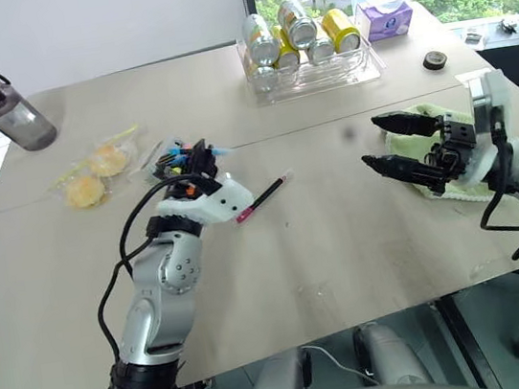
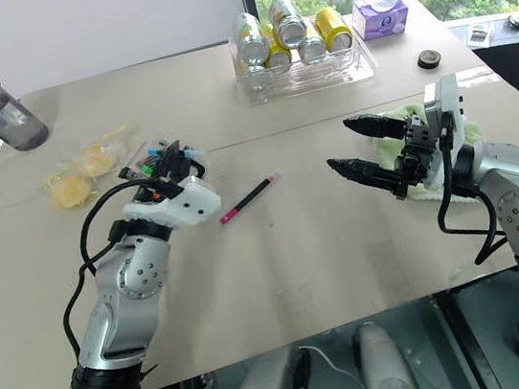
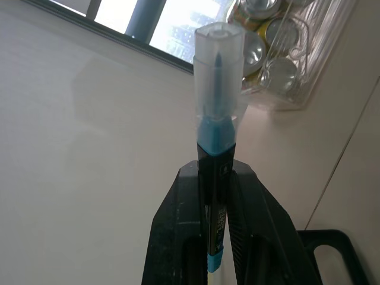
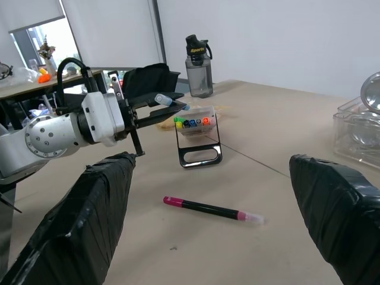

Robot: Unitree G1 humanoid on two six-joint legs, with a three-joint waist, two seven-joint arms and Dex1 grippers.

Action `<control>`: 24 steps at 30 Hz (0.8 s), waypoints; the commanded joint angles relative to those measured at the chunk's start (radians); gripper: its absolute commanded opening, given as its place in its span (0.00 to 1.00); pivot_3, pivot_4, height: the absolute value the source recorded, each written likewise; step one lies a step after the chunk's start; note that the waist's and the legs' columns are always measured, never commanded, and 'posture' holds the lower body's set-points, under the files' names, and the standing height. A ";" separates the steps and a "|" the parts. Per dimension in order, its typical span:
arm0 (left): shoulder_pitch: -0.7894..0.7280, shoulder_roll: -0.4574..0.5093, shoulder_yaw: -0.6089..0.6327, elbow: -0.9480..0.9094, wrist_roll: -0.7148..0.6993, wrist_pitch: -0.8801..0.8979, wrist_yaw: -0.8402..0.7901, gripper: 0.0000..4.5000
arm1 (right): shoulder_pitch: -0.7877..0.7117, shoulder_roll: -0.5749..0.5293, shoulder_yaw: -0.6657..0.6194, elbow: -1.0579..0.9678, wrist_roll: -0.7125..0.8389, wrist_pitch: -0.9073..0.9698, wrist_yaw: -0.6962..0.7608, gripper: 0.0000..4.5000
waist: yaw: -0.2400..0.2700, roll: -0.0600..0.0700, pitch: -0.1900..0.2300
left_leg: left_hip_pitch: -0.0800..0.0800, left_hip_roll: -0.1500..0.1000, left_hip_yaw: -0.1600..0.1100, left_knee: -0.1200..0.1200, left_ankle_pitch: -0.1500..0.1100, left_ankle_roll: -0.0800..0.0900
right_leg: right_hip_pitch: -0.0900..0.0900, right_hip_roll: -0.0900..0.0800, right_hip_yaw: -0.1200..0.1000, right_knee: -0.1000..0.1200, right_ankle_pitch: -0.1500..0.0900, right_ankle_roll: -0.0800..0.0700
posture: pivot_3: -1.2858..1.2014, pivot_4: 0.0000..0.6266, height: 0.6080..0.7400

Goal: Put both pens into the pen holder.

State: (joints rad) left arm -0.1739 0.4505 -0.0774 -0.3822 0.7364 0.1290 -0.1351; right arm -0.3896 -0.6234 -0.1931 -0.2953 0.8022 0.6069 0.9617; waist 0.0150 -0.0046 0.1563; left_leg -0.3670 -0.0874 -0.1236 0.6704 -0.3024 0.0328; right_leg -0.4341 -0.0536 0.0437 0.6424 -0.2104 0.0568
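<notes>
A: Left gripper (image 3: pixel 217 225) clamped tight on the blue-ended pen (image 3: pixel 217 119), fingers (image 3: pixel 178 237) pinching the dark barrel just behind the blue collar, clear cap pointing out past the tips.

B: Held up off the counter (image 1: pixel 346 260), then, just beside the pen holder (image 4: pixel 199 142)?

A: Yes, close over it in the right wrist view. Small black rack on a loop-shaped foot, bright marker tips showing at the top.

B: And the other pen?

A: Pink-ended pen (image 1: pixel 262 198) flat on the counter, between the two arms, well apart from the holder. Untouched so far.

B: Right gripper (image 1: pixel 390 145)?

A: Spread wide, nothing in it, hanging above the counter near the green cloth (image 1: pixel 428 122).

B: Handling?

A: Probably very light and stiff, smooth plastic. Likely to swivel in a two-finger pinch if caught near one end, so mid-barrel the safer place to grip. Cap end loose-looking; better not squeezed.

B: Risk at the holder?

A: Light rack, perhaps easy to tip or shove if the pen tip snags on the markers. Slots already crowded; a free slot hard to make out from here.

B: For the pink one?

A: Lying flat, so little to get under. Pinch across the middle of the barrel, fingers straddling it, probably best.
</notes>
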 commanded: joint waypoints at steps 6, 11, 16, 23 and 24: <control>-0.013 -0.017 0.015 -0.006 -0.011 0.006 0.000 0.00 | -0.014 0.010 -0.011 -0.014 0.006 -0.029 -0.006 0.99 | 0.000 0.000 0.000 | 0.000 0.000 0.000 0.000 0.000 0.000 | 0.000 0.000 0.000 0.000 0.000 0.000 | 0.52 0.24 0.99; -0.025 -0.031 0.031 0.019 -0.041 0.028 0.002 0.00 | -0.008 0.006 -0.014 -0.017 0.001 -0.031 -0.013 0.99 | 0.000 0.000 0.000 | 0.000 0.000 0.000 0.000 0.000 0.000 | 0.000 0.000 0.000 0.000 0.000 0.000 | 0.52 0.24 0.99; -0.048 -0.026 0.060 0.058 -0.082 0.041 0.004 0.00 | 0.000 0.006 -0.016 -0.019 -0.005 -0.033 -0.017 0.99 | -0.001 0.000 0.000 | 0.000 0.000 0.000 0.000 0.000 0.000 | 0.000 0.000 0.000 0.000 0.000 0.000 | 0.52 0.24 0.99; -0.070 -0.029 0.067 0.070 -0.126 0.040 -0.004 0.22 | -0.001 0.004 -0.013 -0.021 -0.010 -0.040 -0.020 1.00 | 0.000 0.000 0.000 | 0.000 0.000 0.000 0.000 0.000 0.000 | 0.000 0.000 0.000 0.000 0.000 0.000 | 0.52 0.24 0.99; -0.070 -0.029 0.069 0.069 -0.130 0.041 -0.004 0.29 | 0.000 0.003 -0.014 -0.022 -0.010 -0.040 -0.020 1.00 | -0.001 0.000 0.000 | 0.000 0.000 0.000 0.000 0.000 0.000 | 0.000 0.000 0.000 0.000 0.000 0.000 | 0.52 0.24 0.99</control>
State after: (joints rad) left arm -0.2319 0.4197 -0.0339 -0.2943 0.6196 0.1715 -0.1470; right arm -0.3880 -0.6153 -0.1928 -0.2955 0.7828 0.5844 0.9429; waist 0.0143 -0.0046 0.1563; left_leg -0.3670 -0.0876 -0.1240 0.6707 -0.3024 0.0327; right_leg -0.4341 -0.0537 0.0433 0.6425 -0.2104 0.0568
